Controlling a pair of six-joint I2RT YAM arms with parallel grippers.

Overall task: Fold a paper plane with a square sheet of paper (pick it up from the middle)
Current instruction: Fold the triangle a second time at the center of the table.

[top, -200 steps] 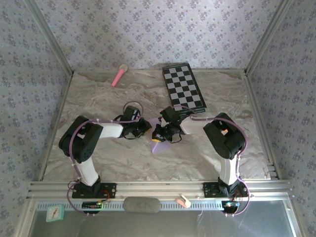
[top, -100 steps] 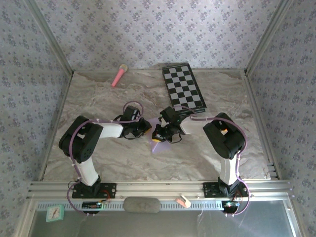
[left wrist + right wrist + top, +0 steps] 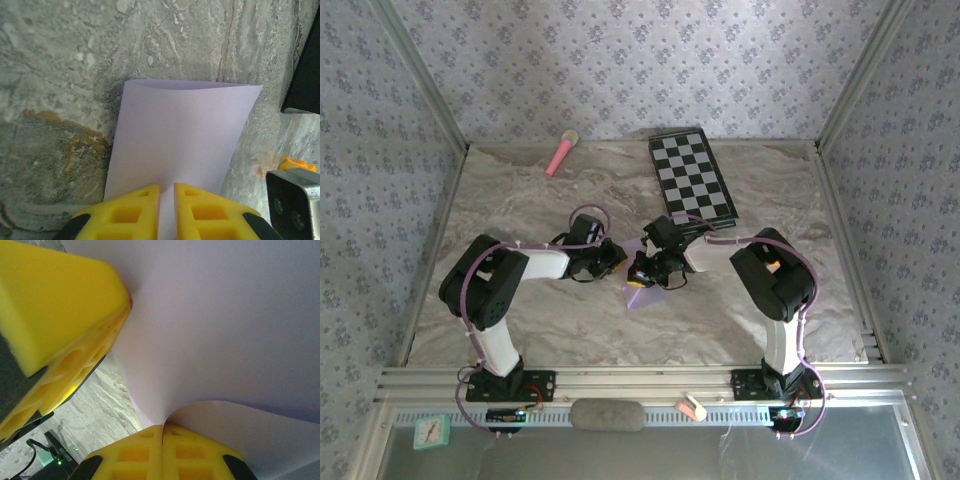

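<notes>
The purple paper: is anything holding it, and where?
Yes. The right gripper pinches the square sheet of paper where it curls up; the left gripper straddles an edge.

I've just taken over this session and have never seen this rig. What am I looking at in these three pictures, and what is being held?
These show two black robot arms bolted at the near edge of a marble-patterned table. The wide picture comes from a fixed camera above and behind them. The other two come from a camera on each wrist, so the yellow blocks at the bottom are that arm's own fingers. At the far side lie a black-and-white checkered board and a pink microphone-like stick. In the middle, the left gripper is slightly open at, and the right gripper is closed on, a thin pale lilac sheet of paper, which curves between them.
</notes>
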